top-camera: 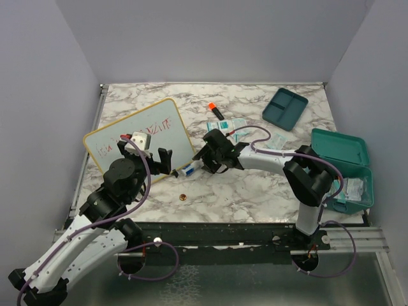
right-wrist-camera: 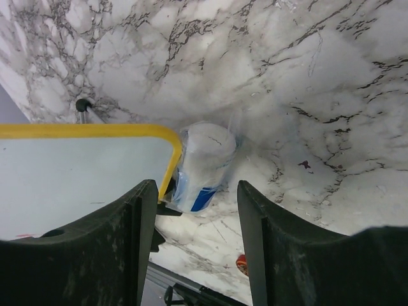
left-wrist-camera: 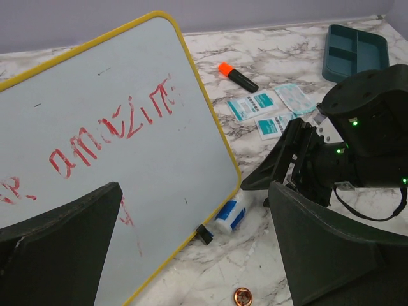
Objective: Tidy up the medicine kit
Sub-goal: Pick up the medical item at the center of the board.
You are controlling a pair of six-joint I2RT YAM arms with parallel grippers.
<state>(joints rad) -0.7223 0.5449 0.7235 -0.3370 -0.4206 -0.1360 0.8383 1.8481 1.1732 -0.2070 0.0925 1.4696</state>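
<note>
At the right edge of the marble table [top-camera: 255,185], your teal case [top-camera: 340,146] stood with its lid raised, and pale packets lay in its lower half. Its matching tray insert [top-camera: 285,108] sat well apart from it, at the far side of the table, with no arm near it.

You had the right gripper [right-wrist-camera: 196,186] stretched across to the middle of the table. Its jaws stood moderately apart and held nothing. A small white-and-blue tube [right-wrist-camera: 204,159] lay flat on the marble just ahead of the gap between them, and neither finger touched it. The tube rested against the rounded near corner of the yellow-framed whiteboard [top-camera: 140,137], which bore red scrawl.

Your left gripper [left-wrist-camera: 194,188] hung over the near part of that board with its jaws spread wide and nothing between them.

Beyond the tube, an orange-capped marker [top-camera: 215,110] lay on the marble, with a few teal-and-white sachets [left-wrist-camera: 255,105] beside it. A copper coin [top-camera: 182,197] sat alone nearer the arm bases.
</note>
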